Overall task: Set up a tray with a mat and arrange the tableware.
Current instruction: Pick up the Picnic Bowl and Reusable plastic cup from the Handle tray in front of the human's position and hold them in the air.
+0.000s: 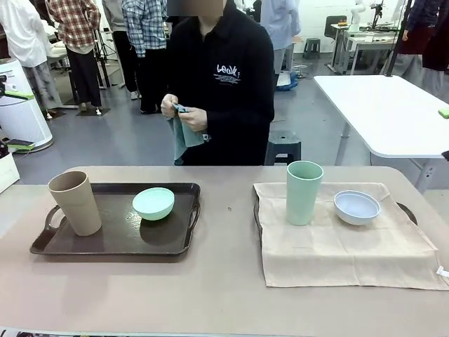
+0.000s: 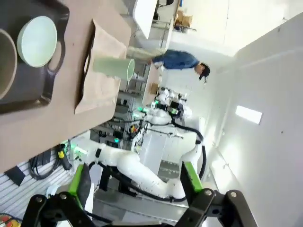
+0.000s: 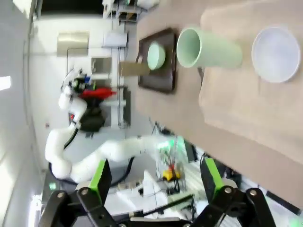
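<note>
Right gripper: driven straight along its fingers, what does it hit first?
Most likely the bare table near its edge, short of the mat under the sage green cup. The right gripper aims close to that edge, so it might miss; depth unclear.

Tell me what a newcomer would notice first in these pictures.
Two settings side by side: at left a bare dark tray holds a tan cup and a mint green bowl; at right a beige mat carries a sage green cup and a pale bowl. Across the table a person in black holds a teal cloth.
</note>
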`<action>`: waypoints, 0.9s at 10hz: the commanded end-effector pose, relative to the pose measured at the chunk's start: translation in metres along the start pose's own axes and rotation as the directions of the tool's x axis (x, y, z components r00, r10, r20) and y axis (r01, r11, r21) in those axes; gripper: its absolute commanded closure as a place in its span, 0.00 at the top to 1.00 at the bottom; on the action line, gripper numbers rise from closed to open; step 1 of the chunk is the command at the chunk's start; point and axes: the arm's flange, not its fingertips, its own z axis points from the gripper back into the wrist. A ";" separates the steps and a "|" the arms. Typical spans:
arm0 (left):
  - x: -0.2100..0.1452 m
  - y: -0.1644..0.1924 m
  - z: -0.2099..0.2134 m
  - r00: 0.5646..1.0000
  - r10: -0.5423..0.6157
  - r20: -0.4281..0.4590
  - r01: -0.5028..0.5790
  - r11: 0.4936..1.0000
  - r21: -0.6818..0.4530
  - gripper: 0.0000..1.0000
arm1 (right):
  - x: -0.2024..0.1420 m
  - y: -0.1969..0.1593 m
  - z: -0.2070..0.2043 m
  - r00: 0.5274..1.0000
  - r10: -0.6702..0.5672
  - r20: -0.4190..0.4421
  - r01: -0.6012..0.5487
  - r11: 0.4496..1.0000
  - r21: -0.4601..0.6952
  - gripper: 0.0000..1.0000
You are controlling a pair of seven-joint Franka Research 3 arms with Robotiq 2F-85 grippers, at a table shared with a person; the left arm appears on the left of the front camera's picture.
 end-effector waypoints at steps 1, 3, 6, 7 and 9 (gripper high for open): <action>-0.003 0.005 -0.003 0.994 0.001 0.106 -0.004 1.000 0.027 1.00 | -0.011 0.010 -0.012 0.995 -0.005 0.097 0.005 1.000 -0.004 1.00; 0.000 0.000 0.000 1.000 0.000 0.000 0.000 1.000 0.000 1.00 | 0.000 0.000 0.000 1.000 0.000 0.000 0.000 1.000 0.000 1.00; 0.000 0.000 0.000 1.000 0.000 0.000 0.000 1.000 0.000 1.00 | 0.000 0.000 0.000 1.000 0.000 0.000 0.000 1.000 0.000 1.00; 0.000 0.000 0.000 1.000 0.000 0.000 0.000 1.000 0.000 1.00 | 0.000 0.000 0.000 1.000 0.000 0.000 0.000 1.000 0.000 1.00; 0.000 0.000 0.000 1.000 0.000 0.000 0.000 1.000 0.000 1.00 | 0.000 0.000 0.000 1.000 0.000 0.000 0.000 1.000 0.000 1.00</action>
